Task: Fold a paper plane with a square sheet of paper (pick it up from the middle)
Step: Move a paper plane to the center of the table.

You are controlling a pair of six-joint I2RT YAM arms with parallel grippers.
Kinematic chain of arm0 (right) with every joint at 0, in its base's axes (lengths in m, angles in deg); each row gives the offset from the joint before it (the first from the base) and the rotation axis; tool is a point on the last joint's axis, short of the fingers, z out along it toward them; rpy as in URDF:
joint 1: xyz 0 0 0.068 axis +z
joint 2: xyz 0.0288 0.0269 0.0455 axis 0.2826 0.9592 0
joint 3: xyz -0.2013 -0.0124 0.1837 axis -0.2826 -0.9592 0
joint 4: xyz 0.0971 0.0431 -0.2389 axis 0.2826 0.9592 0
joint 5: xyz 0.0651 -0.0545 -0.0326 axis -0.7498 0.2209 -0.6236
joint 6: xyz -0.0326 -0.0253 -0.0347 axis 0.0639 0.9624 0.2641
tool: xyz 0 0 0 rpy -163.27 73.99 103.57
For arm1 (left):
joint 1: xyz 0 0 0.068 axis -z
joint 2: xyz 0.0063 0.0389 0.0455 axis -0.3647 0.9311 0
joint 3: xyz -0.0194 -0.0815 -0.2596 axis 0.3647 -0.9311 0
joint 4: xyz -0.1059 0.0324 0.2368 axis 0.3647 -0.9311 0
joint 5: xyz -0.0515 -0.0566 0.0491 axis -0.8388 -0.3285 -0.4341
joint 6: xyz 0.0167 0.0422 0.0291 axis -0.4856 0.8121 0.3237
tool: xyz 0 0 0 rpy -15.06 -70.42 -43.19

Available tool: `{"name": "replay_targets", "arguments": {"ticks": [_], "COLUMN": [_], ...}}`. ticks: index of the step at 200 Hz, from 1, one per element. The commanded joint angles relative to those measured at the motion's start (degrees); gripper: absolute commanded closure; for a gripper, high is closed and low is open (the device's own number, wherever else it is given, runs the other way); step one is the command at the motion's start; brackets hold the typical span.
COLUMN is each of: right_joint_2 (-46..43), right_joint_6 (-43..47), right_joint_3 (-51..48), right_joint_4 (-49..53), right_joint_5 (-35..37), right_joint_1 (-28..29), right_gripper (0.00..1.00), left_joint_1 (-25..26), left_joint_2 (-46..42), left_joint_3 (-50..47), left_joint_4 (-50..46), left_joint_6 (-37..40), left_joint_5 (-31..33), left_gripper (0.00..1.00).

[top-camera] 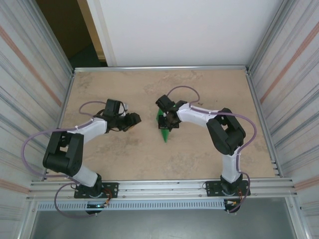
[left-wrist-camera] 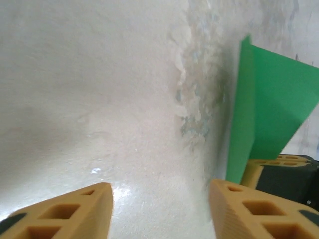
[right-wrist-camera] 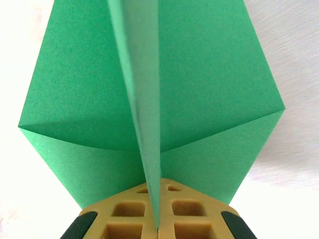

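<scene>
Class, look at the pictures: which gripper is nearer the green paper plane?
Right. The right gripper is shut on the paper plane, pinching its centre ridge; the left gripper is open, off to one side, apart from it.

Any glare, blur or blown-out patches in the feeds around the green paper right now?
Left wrist: the pale tabletop is soft, with a glare spot low down; the folded bright green paper plane shows a sharper edge. Right wrist: green flaps crisp, the raised centre ridge blurred, background blown out white. Top external: evenly lit, plane small.
</scene>
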Motion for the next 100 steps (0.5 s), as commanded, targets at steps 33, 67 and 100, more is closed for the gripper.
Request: {"name": "replay_targets", "arguments": {"ticks": [33, 67, 100], "right_joint_2": [0.87, 5.56, 8.39], "right_joint_6": [8.24, 10.44, 11.21], "right_joint_3": [3.97, 8.42, 10.71], "right_joint_4": [4.98, 6.24, 5.99], "right_joint_5": [3.88, 3.88, 3.79], "right_joint_1": [-7.48, -9.49, -10.17], "right_gripper": [0.93, 0.93, 0.92], "left_joint_1": [-1.04, -1.11, -1.09], "left_joint_2": [-5.7, -6.41, -6.29], "left_joint_3": [-1.24, -1.18, -1.22], "left_joint_4": [-8.2, -8.97, -8.84], "left_joint_6": [4.29, 4.68, 4.71], "left_joint_5": [8.72, 9.35, 9.25], "left_gripper": [0.2, 0.14, 0.1]}}
